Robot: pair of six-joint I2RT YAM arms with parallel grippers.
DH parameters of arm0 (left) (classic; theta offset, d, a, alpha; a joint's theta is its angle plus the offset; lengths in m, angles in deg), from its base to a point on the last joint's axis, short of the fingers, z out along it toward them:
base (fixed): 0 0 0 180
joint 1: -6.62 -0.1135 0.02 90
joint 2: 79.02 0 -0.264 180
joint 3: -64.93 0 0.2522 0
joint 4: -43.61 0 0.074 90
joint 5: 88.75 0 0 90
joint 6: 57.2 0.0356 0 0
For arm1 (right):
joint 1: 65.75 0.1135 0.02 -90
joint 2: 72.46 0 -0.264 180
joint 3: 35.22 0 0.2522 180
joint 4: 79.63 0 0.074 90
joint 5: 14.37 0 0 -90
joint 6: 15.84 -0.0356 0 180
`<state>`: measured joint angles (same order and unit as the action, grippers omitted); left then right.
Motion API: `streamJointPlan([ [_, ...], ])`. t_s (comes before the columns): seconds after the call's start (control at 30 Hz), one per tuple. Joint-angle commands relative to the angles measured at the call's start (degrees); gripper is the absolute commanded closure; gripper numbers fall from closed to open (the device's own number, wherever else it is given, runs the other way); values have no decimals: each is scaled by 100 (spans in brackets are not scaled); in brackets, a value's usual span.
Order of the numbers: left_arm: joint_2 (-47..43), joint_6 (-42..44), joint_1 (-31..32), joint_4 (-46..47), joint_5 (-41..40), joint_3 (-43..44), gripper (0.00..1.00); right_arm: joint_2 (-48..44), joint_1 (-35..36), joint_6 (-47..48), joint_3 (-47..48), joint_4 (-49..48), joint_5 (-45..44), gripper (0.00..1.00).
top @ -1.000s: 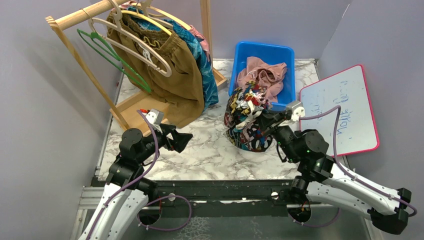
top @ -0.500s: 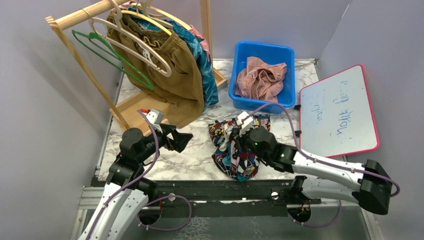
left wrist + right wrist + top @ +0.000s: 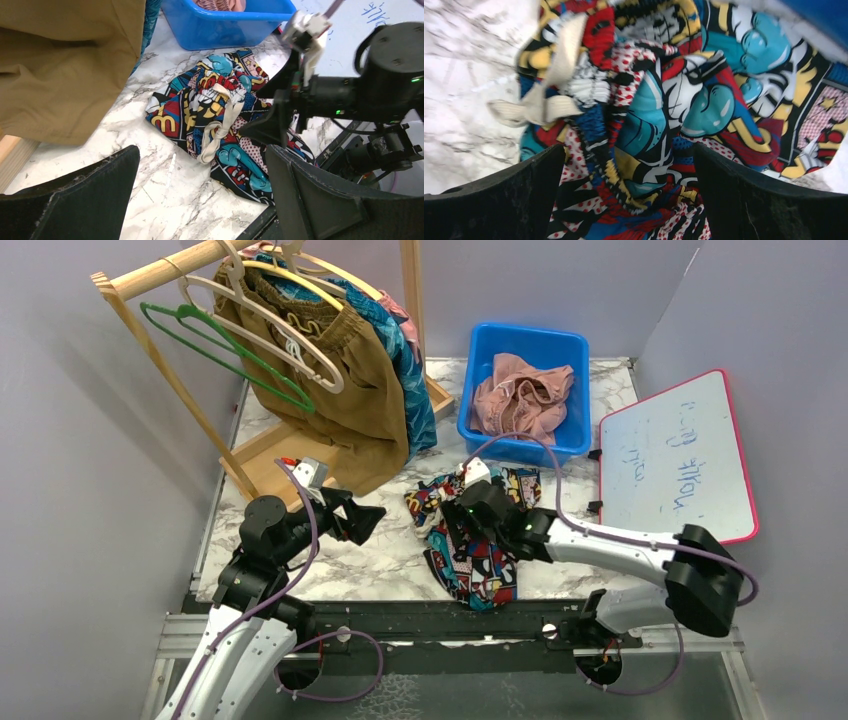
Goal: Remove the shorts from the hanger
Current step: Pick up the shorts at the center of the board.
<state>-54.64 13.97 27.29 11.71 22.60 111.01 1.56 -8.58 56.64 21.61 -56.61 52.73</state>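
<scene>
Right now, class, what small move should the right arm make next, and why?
Probably lift the right gripper straight up and clear. Its jaws stand open over the comic-print shorts, which lie loose on the table, off any hanger. The olive-brown shorts hang on the rack, so they look like the next target.

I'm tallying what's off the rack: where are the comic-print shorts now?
In the top view, the comic-print shorts lie on the marble table near its front centre, just in front of the blue bin, beneath the open right end effector.
</scene>
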Motion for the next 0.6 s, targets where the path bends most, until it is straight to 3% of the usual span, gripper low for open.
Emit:
streamJointPlan([
  [0.0, -6, 2, -24, 57, 10, 17, 1, 535, -75, -665, 66, 240, -7, 0],
  [0.2, -5, 2, -22, 64, 0, 11, 1, 1940, -359, -1134, 354, 552, -169, 0],
  [0.3, 7, 2, -27, 57, -20, 7, 1, 2533, -408, -1130, 385, 277, 269, 1],
  [0.33, 20, 2, -20, 61, -20, 12, 1, 2709, -409, -1100, 451, 294, 415, 7],
  [0.47, 3, 2, -27, 61, -32, 6, 1, 2910, -408, -1531, 482, 508, -128, 62],
  [0.57, -7, 10, -19, 56, -54, 9, 1, 2408, -408, -1648, 304, 476, -496, 79],
])
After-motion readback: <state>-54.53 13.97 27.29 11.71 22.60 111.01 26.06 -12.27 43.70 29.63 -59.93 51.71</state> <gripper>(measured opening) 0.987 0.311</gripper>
